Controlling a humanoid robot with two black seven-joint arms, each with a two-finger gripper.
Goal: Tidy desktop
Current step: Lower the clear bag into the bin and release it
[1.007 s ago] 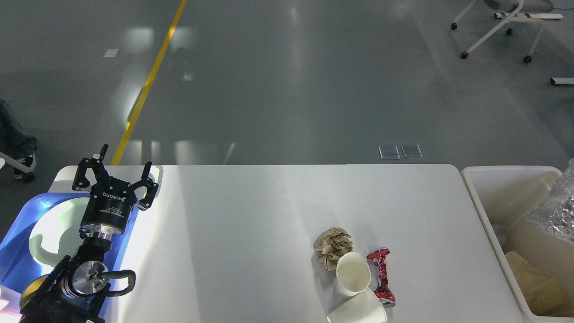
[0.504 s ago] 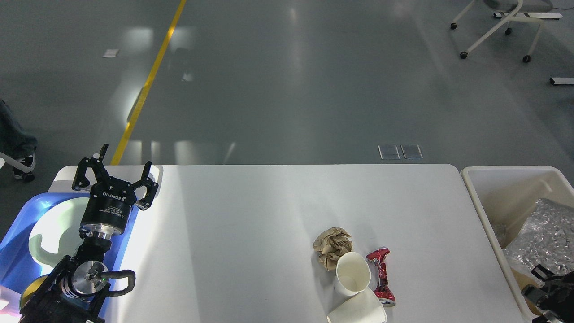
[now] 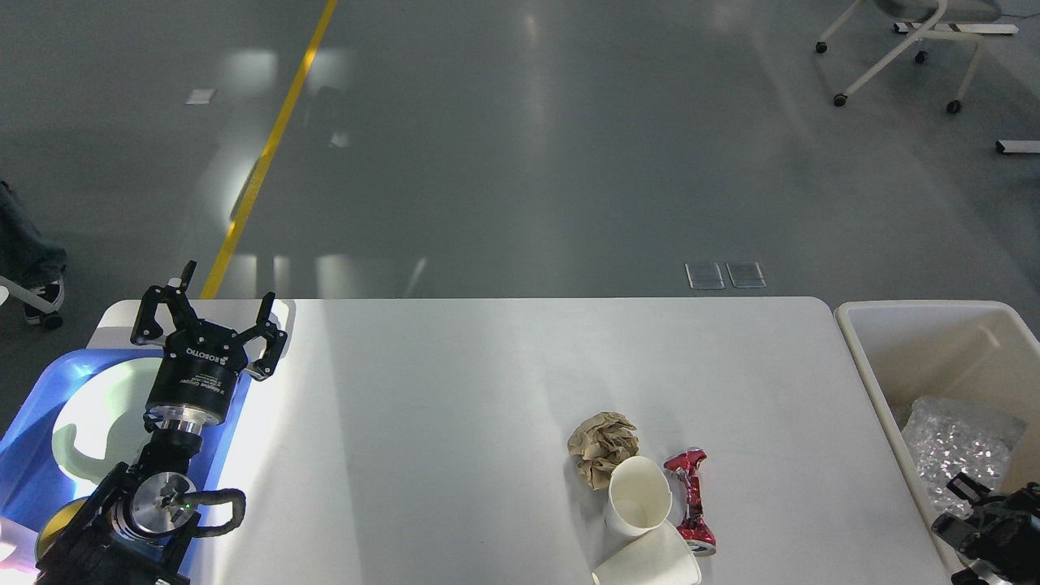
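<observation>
The white desktop carries a small heap near its front right: a crumpled brown paper ball, an upright white paper cup, a second paper cup lying on its side at the front edge, and a crushed red can. My left gripper hangs open over the far left corner, holding nothing. My right gripper shows at the bottom right over the beige bin. Its two fingers stand apart, with nothing between them. A crinkled clear plastic wad lies in the bin just beyond it.
A blue tray with a pale plate sits at the desktop's left end, under my left arm. The bin stands against the desktop's right edge. A wheeled chair base is far off on the grey floor.
The clear plastic wad has dropped from the bin's upper right edge down into the bin. My right gripper came into view at the bottom right. The left arm has not moved.
</observation>
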